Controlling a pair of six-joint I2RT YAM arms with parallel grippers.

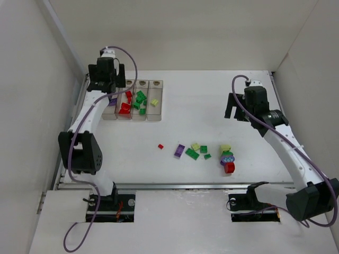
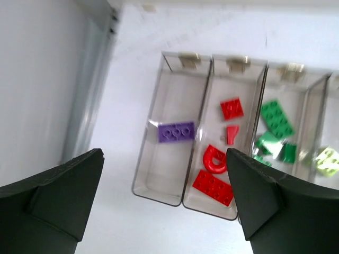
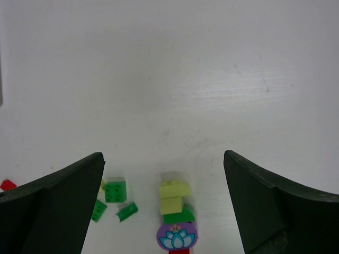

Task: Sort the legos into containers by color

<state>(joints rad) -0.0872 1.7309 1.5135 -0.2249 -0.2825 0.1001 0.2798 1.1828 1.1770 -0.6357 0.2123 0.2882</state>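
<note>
The left tool [image 2: 164, 156] is held spread, empty, above the containers [image 2: 177, 90]; the right tool [image 3: 163, 159] is spread above legos [image 3: 175, 198] on the desk [image 3: 185, 79].

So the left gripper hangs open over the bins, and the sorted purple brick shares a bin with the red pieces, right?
No. The left gripper hangs open over the bins, but the purple brick lies alone in the end bin; the red pieces are in the next one. The left wrist view shows it.

Clear containers [image 2: 168, 170], leftmost on: purple brick [image 2: 176, 132], red bricks [image 2: 212, 187], green bricks [image 2: 276, 118], pale-yellow brick [image 2: 328, 161]. Well away: purple lotus-print disc [image 3: 177, 236].
</note>
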